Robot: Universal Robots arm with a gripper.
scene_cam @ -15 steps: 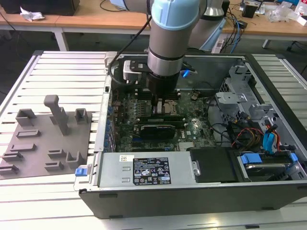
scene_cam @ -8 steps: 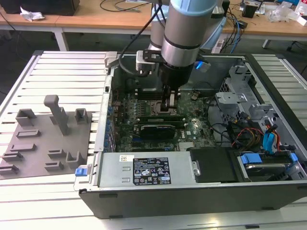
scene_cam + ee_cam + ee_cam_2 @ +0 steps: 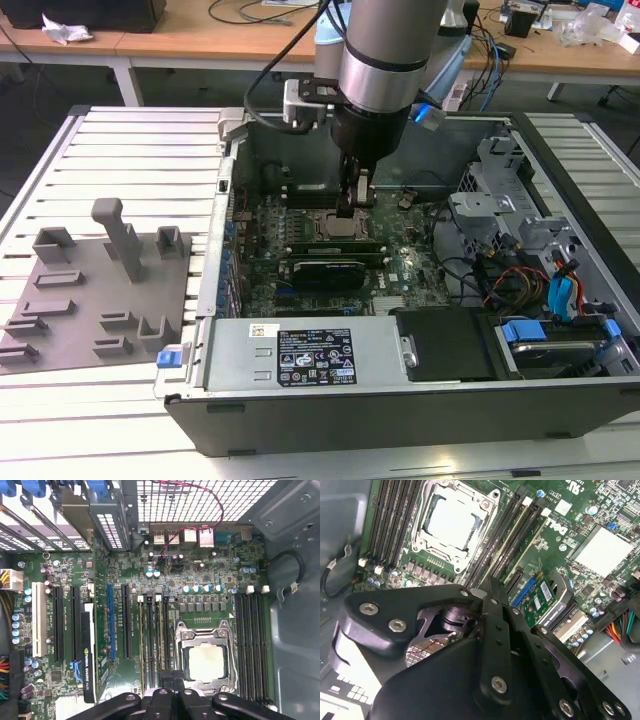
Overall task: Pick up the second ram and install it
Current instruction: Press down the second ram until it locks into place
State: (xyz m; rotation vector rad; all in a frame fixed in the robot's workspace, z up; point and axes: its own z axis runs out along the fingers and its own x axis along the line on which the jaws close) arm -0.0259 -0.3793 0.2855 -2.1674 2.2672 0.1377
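My gripper (image 3: pixel 351 208) hangs inside the open computer case, a little above the motherboard, with its two fingers pressed together and nothing between them. In both wrist views the shut gripper (image 3: pixel 173 681) (image 3: pixel 491 587) points at the memory slots beside the CPU socket (image 3: pixel 207 662). Two green ram sticks (image 3: pixel 335 241) stand seated side by side in slots (image 3: pixel 512 527) between that socket and the graphics card (image 3: pixel 322 272). I cannot tell which of the two is the second ram. The grey holder tray (image 3: pixel 95 300) lies outside the case at the exterior view's left with nothing in its blocks.
The case walls (image 3: pixel 215 260) surround the board. The power supply (image 3: pixel 300 355) lies along the near side. Drive cages and coloured cables (image 3: pixel 540 270) fill the exterior view's right. Dark slots (image 3: pixel 250 645) run on the socket's other side. Expansion slots (image 3: pixel 65 625) lie beyond the card.
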